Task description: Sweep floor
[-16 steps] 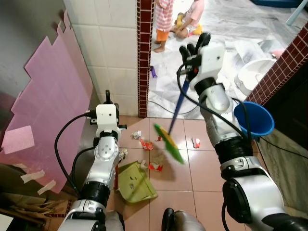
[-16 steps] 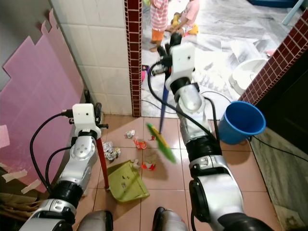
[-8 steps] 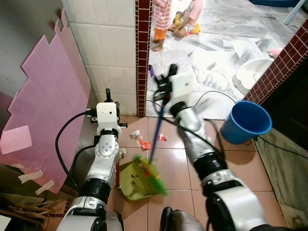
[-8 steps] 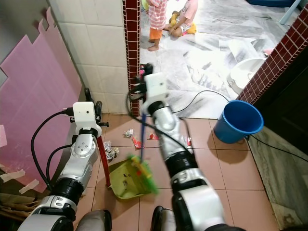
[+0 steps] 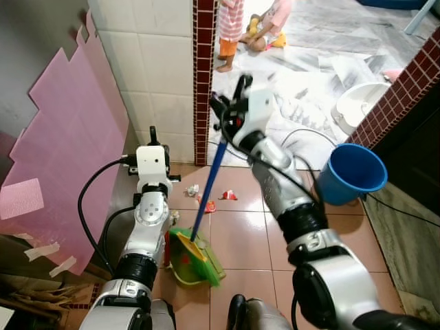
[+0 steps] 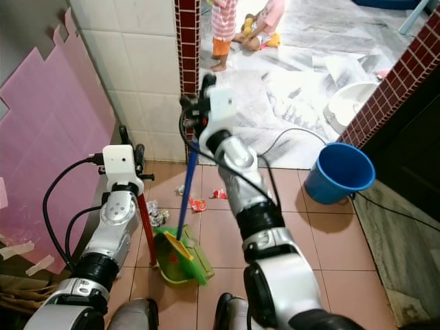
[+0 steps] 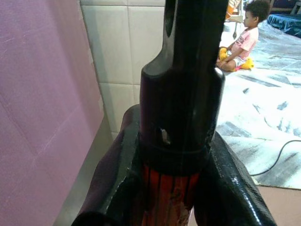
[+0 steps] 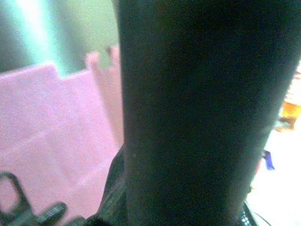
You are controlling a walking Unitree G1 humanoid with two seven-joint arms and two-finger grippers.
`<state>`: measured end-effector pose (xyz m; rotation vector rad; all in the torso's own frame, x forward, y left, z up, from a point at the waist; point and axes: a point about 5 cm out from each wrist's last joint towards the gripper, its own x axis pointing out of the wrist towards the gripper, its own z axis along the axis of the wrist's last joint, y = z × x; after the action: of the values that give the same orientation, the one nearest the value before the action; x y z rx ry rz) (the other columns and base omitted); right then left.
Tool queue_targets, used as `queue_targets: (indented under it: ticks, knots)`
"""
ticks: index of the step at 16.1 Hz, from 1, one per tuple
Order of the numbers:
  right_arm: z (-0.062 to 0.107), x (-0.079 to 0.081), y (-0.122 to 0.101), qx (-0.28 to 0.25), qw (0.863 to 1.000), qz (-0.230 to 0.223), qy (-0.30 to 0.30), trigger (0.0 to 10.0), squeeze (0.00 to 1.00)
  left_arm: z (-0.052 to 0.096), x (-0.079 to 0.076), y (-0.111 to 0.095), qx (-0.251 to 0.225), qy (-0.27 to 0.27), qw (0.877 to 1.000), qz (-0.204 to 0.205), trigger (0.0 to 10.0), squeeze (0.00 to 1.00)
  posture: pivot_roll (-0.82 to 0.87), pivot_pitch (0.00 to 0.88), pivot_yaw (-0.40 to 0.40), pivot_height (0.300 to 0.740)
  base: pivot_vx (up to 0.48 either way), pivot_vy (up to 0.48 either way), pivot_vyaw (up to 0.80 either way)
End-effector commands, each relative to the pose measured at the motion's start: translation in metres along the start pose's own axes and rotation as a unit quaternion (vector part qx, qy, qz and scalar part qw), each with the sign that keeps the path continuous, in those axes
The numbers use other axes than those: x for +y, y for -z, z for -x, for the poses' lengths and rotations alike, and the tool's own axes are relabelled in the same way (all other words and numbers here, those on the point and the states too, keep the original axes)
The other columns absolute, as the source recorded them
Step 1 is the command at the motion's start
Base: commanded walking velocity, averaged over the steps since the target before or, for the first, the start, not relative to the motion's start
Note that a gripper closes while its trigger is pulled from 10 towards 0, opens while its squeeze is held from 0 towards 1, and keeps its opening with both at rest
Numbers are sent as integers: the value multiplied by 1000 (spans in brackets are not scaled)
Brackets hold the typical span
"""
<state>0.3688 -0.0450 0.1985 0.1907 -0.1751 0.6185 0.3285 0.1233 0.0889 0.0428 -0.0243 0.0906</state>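
My right gripper (image 5: 231, 115) is shut on the top of a blue broom handle (image 5: 208, 185), held high before the tiled wall corner. The handle slants down to the broom's green and yellow head (image 5: 198, 256), which rests in the green dustpan (image 6: 169, 260) on the floor tiles. My left gripper (image 5: 153, 138) is shut on the dustpan's upright red handle (image 6: 144, 221), seen close in the left wrist view as a red shaft (image 7: 167, 198) under a black cap. Litter scraps (image 5: 208, 205) lie on the tiles beyond the pan. More scraps (image 6: 155, 217) lie beside the red handle.
A blue bucket (image 5: 352, 173) stands at the right by a dark brick wall. A pink foam board (image 5: 65, 144) leans at the left. Two children (image 5: 234, 27) are in the bright room beyond the doorway, near a white basin (image 5: 357, 103) and a black cable (image 6: 289, 134).
The broom has swung from right to left across the tiles, and its head has gone from mid-air into the dustpan. Some scraps are gone from the floor. The left arm has held still.
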Motion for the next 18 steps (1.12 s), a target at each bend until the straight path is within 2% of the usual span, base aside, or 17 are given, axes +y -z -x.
queue_targets:
  ticks: [1, 3, 5, 6, 9, 11, 12, 14, 15, 17, 18]
  knots:
    - [-10, 7, -35, -58, 998, 7, -35, 10000, 0, 2, -6, 5, 17, 7, 1000, 10, 10000, 0, 49, 140, -74, 740, 0, 0, 0]
    - [-10, 2, -59, -91, 994, 44, -43, 10000, 0, 2, -6, 5, 18, 7, 1000, 10, 10000, 0, 44, 142, -72, 740, 0, 0, 0]
    - [-8, -1, -71, -120, 989, 72, -38, 10000, 0, 2, -6, 5, 18, 8, 1000, 10, 10000, 0, 44, 142, -72, 740, 0, 0, 0]
    - [-4, -10, -77, -145, 983, 114, -8, 10000, 0, 2, -6, 5, 18, 8, 1000, 11, 10000, 0, 45, 143, -73, 740, 0, 0, 0]
    - [2, -30, -75, -147, 978, 137, 60, 10000, 0, 2, -6, 5, 18, 7, 1000, 11, 10000, 0, 45, 143, -73, 740, 0, 0, 0]
    - [12, -49, -56, -114, 977, 136, 116, 10000, 0, 2, -6, 5, 18, 6, 1000, 12, 10000, 0, 48, 144, -73, 740, 0, 0, 0]
    - [21, -60, -36, -83, 978, 124, 149, 10000, 0, 3, -6, 5, 17, 9, 1000, 12, 10000, 0, 48, 142, -72, 740, 0, 0, 0]
    - [30, -65, -10, -38, 982, 80, 167, 10000, 0, 4, -6, 5, 13, 12, 1000, 11, 10000, 0, 47, 141, -68, 740, 0, 0, 0]
    - [34, -63, 4, -20, 983, 61, 171, 10000, 0, 5, -6, 5, 13, 13, 1000, 10, 10000, 0, 48, 144, -63, 740, 0, 0, 0]
    - [39, -46, 34, 19, 990, 13, 138, 10000, 0, 7, -8, 7, 15, 23, 1000, 6, 10000, 0, 50, 147, -56, 740, 0, 0, 0]
    - [39, -37, 39, 24, 993, -2, 115, 10000, 0, 8, -9, 7, 15, 30, 999, 6, 10000, 0, 46, 144, -52, 740, 0, 0, 0]
